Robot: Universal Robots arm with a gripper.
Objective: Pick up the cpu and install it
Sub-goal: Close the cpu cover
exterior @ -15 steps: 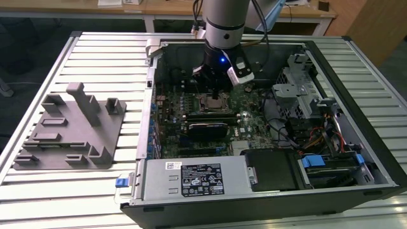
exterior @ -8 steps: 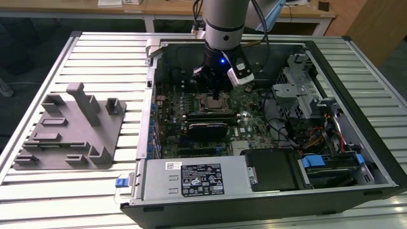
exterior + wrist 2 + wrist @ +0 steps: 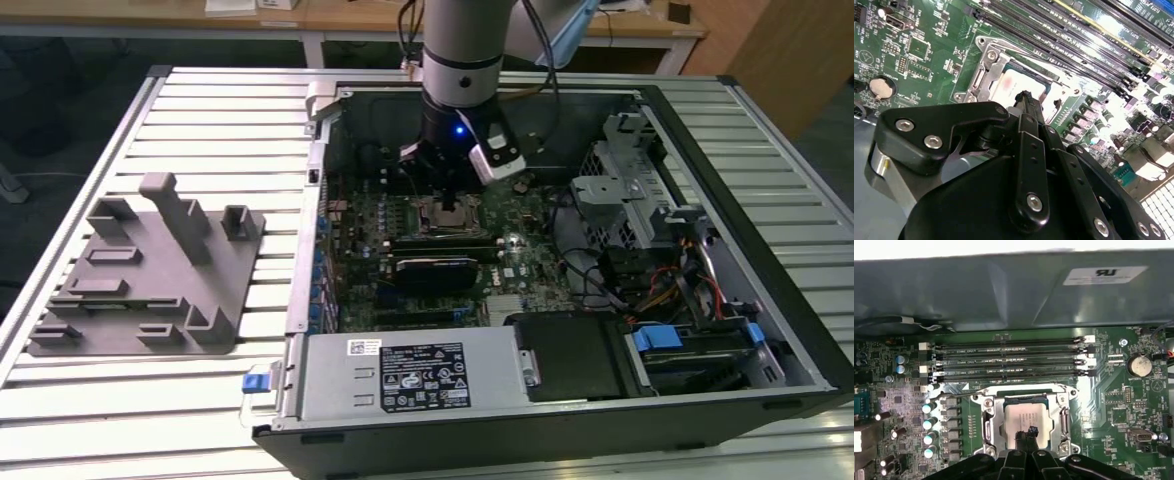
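The cpu [image 3: 1021,419] is a pale silver square lying flat inside the metal-framed socket [image 3: 988,420] on the green motherboard [image 3: 1114,405]. The second wrist view also has the cpu [image 3: 1013,82], sitting in the socket frame [image 3: 985,65]. My gripper [image 3: 1029,432] hangs directly over the chip's near edge, its black fingers pressed together with nothing between them. I cannot tell whether the tips touch the chip. In the exterior view the gripper [image 3: 447,195] is low inside the open computer case, just above the socket [image 3: 451,213].
Memory slots [image 3: 1009,359] run beside the socket, and a row of capacitors [image 3: 930,422] stands on another side. The case wall [image 3: 318,200], drive cage [image 3: 627,190] and power supply [image 3: 407,375] ring the board. A grey fixture [image 3: 147,270] with upright posts sits on the slatted table at the exterior view's left.
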